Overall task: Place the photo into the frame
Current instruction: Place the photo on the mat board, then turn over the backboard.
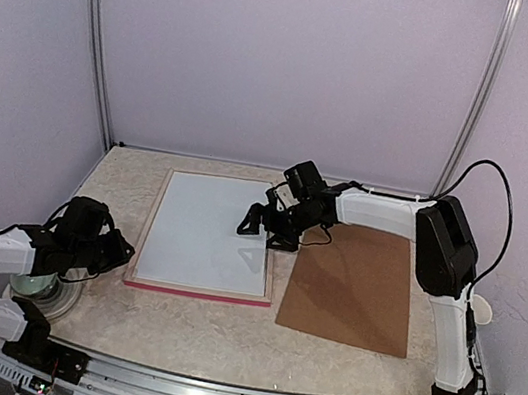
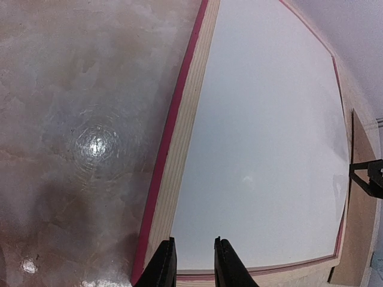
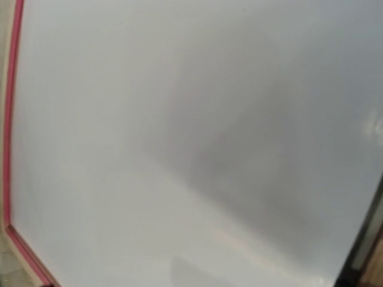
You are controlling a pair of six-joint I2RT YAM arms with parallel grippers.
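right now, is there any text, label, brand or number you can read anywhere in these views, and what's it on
None: no words, labels, brands or numbers can be read in any view.
The white sheet lying in the pink-red frame is blank.
The brown backing board beside it is plain.

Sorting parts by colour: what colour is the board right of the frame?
The board is plain brown; top external view.
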